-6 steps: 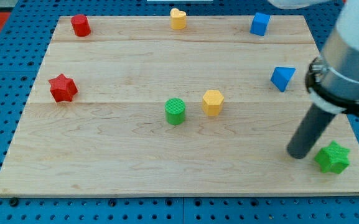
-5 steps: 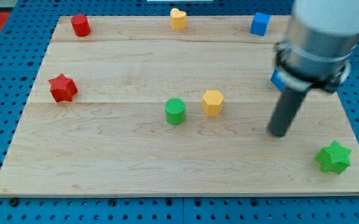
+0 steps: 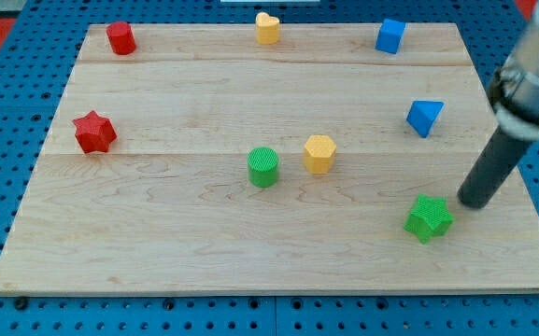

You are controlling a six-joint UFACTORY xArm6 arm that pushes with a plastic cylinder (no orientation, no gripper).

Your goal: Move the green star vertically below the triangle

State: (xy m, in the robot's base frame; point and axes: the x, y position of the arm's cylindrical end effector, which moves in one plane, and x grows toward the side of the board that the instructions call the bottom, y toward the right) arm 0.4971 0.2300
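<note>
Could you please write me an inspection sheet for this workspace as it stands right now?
Surface: pale wooden board made of planks, lying flat.
Job's things: green star near the view's bottom right, roughly straight below the blue triangle, apart from it.
Clutter: red cylinder, yellow heart and blue cube along the view's top; red star at the view's left; green cylinder and yellow hexagon mid-board.
Grippers: none fitted; my tip stands just to the view's right of the green star, slightly higher in the view, with a small gap.
Cables: nothing seen.
Surroundings: blue perforated base around the board.
</note>
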